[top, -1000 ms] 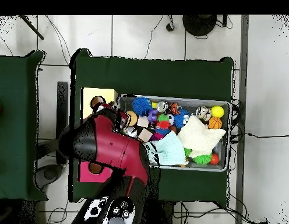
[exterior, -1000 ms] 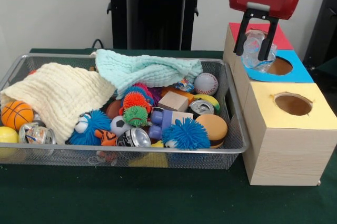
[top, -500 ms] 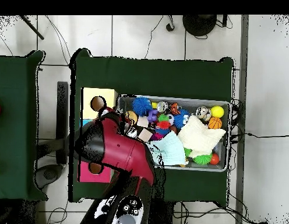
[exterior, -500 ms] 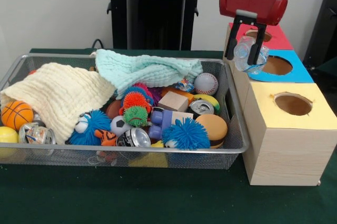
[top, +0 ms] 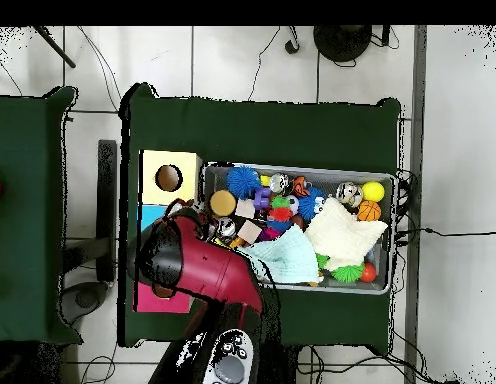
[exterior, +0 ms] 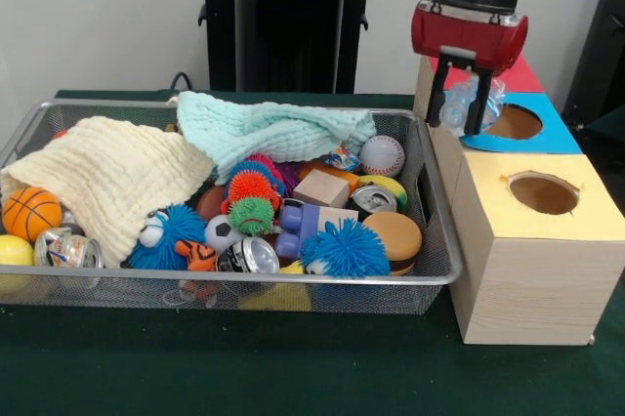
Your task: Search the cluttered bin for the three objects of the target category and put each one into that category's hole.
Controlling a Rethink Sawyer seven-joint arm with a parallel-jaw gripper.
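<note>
You have the green cloth-covered table (exterior: pixel 293 377) under everything, and on it the long wire-mesh bin (exterior: pixel 430 265) beside the wooden sorting box (exterior: pixel 508 289), which touches the bin's end wall. The box top shows a yellow panel with a round hole (exterior: pixel 544 193), a blue panel with a hole (exterior: pixel 516 123) and a red panel (exterior: pixel 516 72) behind. From above, the red and black arm (top: pixel 197 265) covers the blue panel and part of the red one.

In the bin, the cream knitted cloth (exterior: pixel 107 177) and the mint-green cloth (exterior: pixel 273 128) drape over much of the clutter. Around them lie an orange basketball (exterior: pixel 29 211), a white baseball (exterior: pixel 382 154), a blue spiky ball (exterior: pixel 344 248), a tan burger-shaped toy (exterior: pixel 393 237), a wooden block (exterior: pixel 320 187) and silver crushed cans (exterior: pixel 252 257).

Your gripper (exterior: pixel 462 108) hangs just above the blue panel's near edge, at the bin's end wall. Its black fingers (exterior: pixel 437 94) pinch a crumpled clear plastic bottle (exterior: pixel 467 102), which is off every surface, beside the blue hole.
</note>
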